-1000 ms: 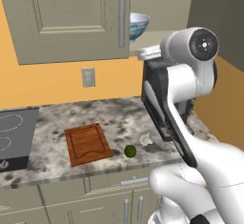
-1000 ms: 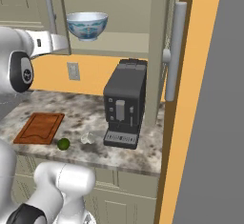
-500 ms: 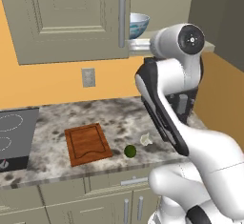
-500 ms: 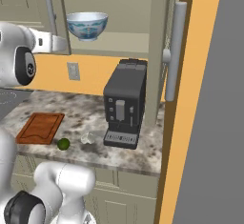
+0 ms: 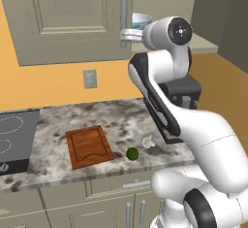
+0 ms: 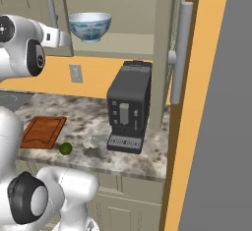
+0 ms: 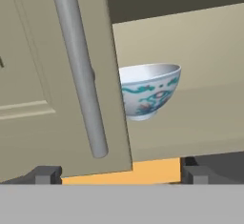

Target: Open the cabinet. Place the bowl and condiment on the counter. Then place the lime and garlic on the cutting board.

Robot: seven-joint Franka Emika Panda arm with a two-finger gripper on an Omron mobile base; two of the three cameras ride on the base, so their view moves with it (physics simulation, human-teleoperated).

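Gripper [image 7: 121, 173] jaws spread wide, nothing between them, tips sitting at both lower corners of the hand view. Over the last second the arm has swung left and up, so the hand now hangs near the shelf's left end, just beside the long bar handle [image 7: 78, 70] of the cabinet [image 5: 68, 18] left door. That door is shut. The right door [image 6: 162, 38] stands swung out to the right, so the opening step looks at least half done. Judging by the aim, the next move is either the left handle or a reach for the bowl [image 7: 150, 92]. Bowl sits upright on the open shelf, far up above the counter [image 5: 116, 120]; its left side is cut off by the door edge in the hand view. Lime [image 5: 132, 153] and garlic [image 5: 148, 141] lie on the counter just right of the cutting board [image 5: 88, 146], near each other, neither on it yet. Where the condiment is I cannot tell; it may be behind the shut left door. Coffee machine [image 6: 129, 107] is largely hidden by the arm in the left base view, and the stovetop [image 5: 12, 135] is cut off at the left edge.
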